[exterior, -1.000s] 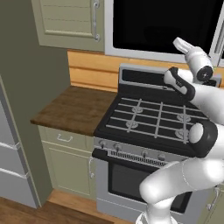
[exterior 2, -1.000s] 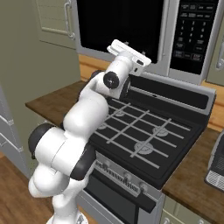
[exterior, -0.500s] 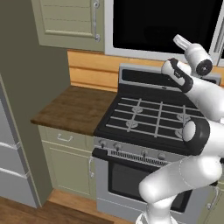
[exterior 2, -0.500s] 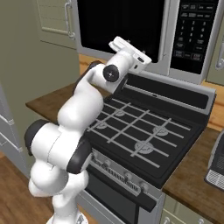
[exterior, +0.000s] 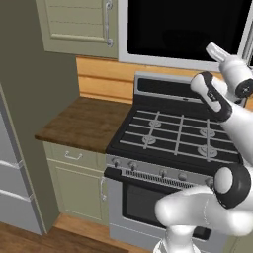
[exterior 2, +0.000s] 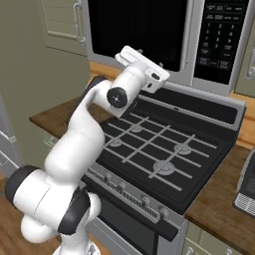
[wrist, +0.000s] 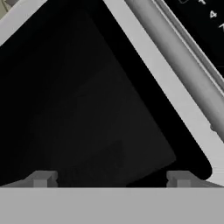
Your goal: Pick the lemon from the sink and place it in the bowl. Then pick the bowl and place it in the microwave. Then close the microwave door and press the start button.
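Two fingertips (wrist: 41, 178) wide apart; gripper (wrist: 109, 179) farther from microwave door (wrist: 87, 109) glass than before, holding nothing.

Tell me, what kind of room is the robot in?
It looks like a kitchen. There is a gas stove with an oven underneath, a microwave hanging above it, and a wooden counter with green cabinets beside it.

A black gas stove (exterior: 173, 143) flanked by a wooden worktop (exterior: 84, 123) at nine o'clock, green cabinets (exterior: 74, 22) at eleven, wood-plank backsplash (exterior: 101, 81) behind, wooden floor (exterior: 44, 239) below.
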You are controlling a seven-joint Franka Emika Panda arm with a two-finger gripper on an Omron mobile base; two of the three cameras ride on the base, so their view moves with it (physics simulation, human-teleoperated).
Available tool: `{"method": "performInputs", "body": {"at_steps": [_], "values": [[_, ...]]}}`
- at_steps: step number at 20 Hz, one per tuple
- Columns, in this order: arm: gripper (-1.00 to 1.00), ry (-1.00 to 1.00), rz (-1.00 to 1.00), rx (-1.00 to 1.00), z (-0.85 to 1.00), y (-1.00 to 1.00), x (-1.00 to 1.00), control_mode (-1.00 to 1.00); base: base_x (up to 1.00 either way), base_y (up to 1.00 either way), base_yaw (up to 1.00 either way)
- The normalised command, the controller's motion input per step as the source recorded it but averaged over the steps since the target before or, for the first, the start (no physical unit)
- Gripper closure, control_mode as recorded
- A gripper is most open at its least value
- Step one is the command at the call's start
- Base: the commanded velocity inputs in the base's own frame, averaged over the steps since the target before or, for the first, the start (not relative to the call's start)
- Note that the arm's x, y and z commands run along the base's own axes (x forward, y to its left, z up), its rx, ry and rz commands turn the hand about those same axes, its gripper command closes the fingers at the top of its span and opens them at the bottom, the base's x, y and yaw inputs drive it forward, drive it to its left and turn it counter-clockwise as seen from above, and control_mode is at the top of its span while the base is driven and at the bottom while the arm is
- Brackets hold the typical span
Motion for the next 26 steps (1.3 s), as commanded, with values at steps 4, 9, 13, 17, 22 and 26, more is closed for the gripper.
{"method": "performInputs", "body": {"at_steps": [4,9,13,17,22,26], "values": [[-1.0,-0.01,0.0,0.0,0.62,0.39,-1.0,-1.0,0.0,0.0,0.0],[-1.0,0.2,0.0,-0.09,0.54,0.08,-0.79,-1.0,0.0,0.0,0.0],[-1.0,0.51,-0.01,-0.27,0.19,0.0,-0.38,-1.0,0.0,0.0,0.0],[1.0,0.3,0.0,-0.29,-0.2,0.01,-0.21,-1.0,0.0,0.0,0.0],[1.0,0.08,-0.06,-0.19,-0.31,-0.11,-0.13,-1.0,0.0,0.0,0.0],[1.0,0.0,-0.09,0.0,-0.05,-0.55,-0.49,-1.0,0.0,0.0,0.0]]}}
